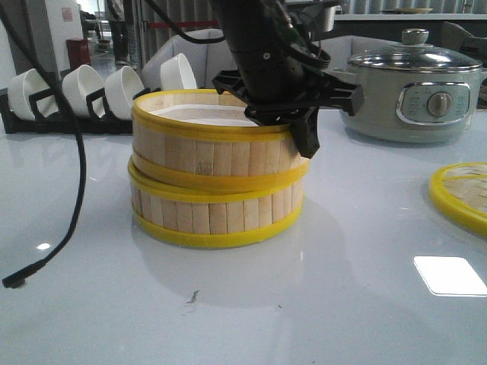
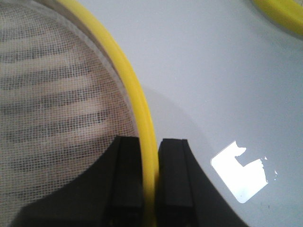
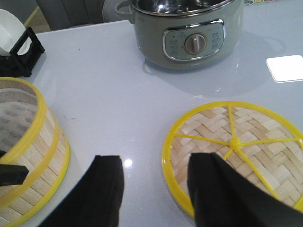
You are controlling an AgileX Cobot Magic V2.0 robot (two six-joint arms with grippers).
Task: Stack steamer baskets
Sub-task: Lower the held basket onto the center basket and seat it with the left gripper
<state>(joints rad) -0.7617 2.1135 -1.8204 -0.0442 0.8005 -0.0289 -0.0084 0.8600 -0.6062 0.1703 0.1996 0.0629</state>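
Table point(image 1: 342, 319): white, glossy, bearing all items listed below.

Electric pot point(image 1: 415, 95): grey-green, glass lid, round dial on a front panel. Panel markings are visible in the right wrist view but too small to read. No other legible writing or brand on any item.

Steamer baskets: two, stacked at the table's centre. Lower basket point(image 1: 217, 217) sits on the table. Upper basket point(image 1: 209, 148) rests on it, slightly tilted and offset, its right side overhanging. Both have pale bamboo slat walls and yellow rims; a white mesh liner point(image 2: 52, 94) lies inside the upper one.

Left arm point(image 1: 259, 46): black, descending from above onto the right side of the upper basket.

Left gripper point(image 2: 150, 179): clamped on the upper basket's yellow top rim, one finger inside the wall, the other outside, rim running between them.

Right gripper point(image 3: 156, 189): fingers spread wide, holding nothing, hovering above the table between the stack and the lid.

Lid point(image 3: 236, 146): flat, woven bamboo, yellow rim with yellow spokes, lying on the table to the right of the stack, near the pot.

Bowl rack point(image 1: 84, 114): black, at the back left, holding white bowls point(image 1: 125, 87) on edge.

Cable point(image 1: 72, 175): black, hanging to the table at the left.
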